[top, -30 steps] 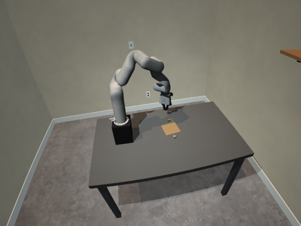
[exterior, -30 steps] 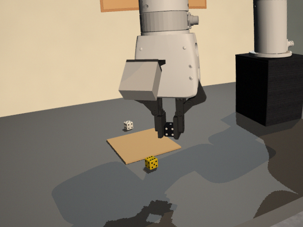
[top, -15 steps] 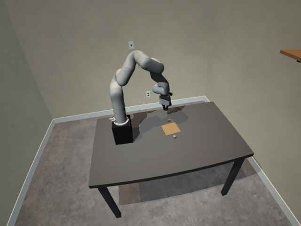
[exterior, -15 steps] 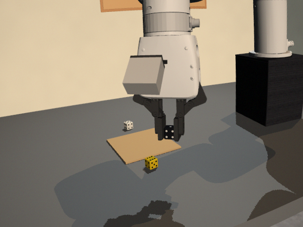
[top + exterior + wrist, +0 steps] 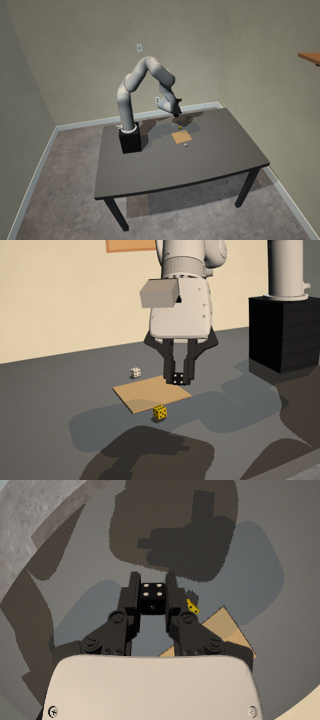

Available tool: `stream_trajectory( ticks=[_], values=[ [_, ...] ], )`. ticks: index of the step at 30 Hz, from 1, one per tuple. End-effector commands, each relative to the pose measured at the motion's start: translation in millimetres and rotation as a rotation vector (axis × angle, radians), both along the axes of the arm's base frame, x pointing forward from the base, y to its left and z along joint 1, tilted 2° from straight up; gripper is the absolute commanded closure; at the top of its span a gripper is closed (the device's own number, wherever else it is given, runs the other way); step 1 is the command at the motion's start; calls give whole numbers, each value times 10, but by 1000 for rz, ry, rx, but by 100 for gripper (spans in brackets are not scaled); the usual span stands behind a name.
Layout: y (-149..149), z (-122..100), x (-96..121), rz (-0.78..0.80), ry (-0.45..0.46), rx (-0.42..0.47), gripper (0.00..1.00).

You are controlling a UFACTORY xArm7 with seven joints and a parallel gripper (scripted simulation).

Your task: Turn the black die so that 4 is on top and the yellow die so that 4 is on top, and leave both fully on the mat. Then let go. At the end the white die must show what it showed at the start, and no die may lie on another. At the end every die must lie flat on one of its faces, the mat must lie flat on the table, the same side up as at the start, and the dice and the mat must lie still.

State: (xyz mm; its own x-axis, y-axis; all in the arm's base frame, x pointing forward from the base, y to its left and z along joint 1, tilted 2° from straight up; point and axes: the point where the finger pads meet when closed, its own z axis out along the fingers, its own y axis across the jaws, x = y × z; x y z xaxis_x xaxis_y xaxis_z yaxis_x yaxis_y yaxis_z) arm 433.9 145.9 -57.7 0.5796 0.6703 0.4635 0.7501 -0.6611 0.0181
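My gripper (image 5: 177, 115) (image 5: 178, 379) (image 5: 153, 585) is shut on the black die (image 5: 178, 378) (image 5: 153, 598), held in the air above the table and tilted. The die's face toward the exterior camera shows four pips; the wrist view shows a four and, below it, a face with one pip. The yellow die (image 5: 180, 127) (image 5: 159, 412) (image 5: 193, 607) lies on the table just off the near edge of the tan mat (image 5: 181, 136) (image 5: 144, 392) (image 5: 224, 625), six on top, five on one side. The white die (image 5: 185, 145) (image 5: 135, 372) lies on the table beyond the mat's opposite edge; its top pips are hard to read.
The arm's black base block (image 5: 130, 140) (image 5: 266, 335) stands on the dark table (image 5: 155, 167) (image 5: 38, 395). Shadows of the arm fall across the table around the yellow die and over one mat corner. Walls stand behind.
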Motion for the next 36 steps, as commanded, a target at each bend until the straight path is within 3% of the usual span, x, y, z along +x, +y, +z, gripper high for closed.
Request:
stream_trajectory(
  ticks=[1,19,36],
  values=[
    [-19,-29,-14,0,-111,102,85],
    [-70,-27,-57,11,-411,440,85],
    [-75,-151,-57,10,-425,455,85]
  ],
)
